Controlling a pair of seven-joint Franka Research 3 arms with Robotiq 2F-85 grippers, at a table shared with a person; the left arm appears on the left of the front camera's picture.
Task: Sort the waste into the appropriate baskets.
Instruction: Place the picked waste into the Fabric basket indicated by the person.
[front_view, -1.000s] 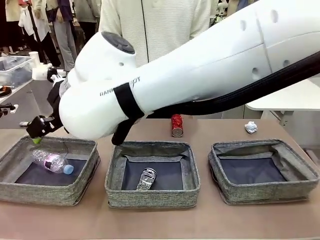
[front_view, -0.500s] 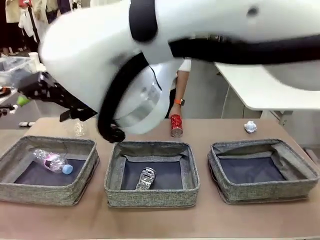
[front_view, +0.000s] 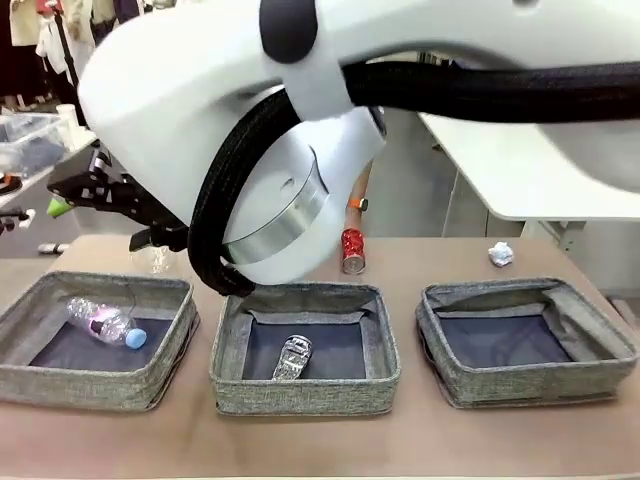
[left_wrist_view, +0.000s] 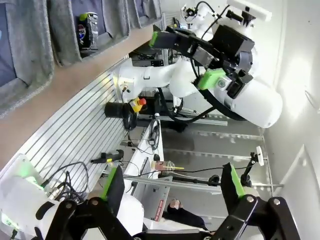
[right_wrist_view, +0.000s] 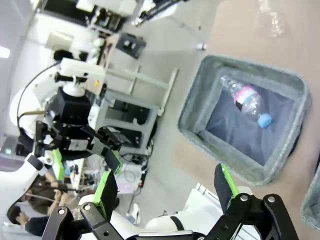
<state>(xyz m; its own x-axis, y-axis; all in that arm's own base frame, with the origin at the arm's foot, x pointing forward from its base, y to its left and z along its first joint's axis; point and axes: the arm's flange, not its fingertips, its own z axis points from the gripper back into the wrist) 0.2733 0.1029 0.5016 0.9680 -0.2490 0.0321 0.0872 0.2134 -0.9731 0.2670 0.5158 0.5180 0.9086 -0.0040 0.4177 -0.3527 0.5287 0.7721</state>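
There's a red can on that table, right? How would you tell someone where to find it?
On the brown table, find the middle basket of the three grey ones. Just behind its far rim, on bare tabletop, lies the red can. It alone is red: the crushed can lies inside that basket, the white paper ball sits farther right.

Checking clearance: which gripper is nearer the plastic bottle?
Right. The right gripper hovers by the basket holding the bottle; the left gripper sits past the edge of the table.
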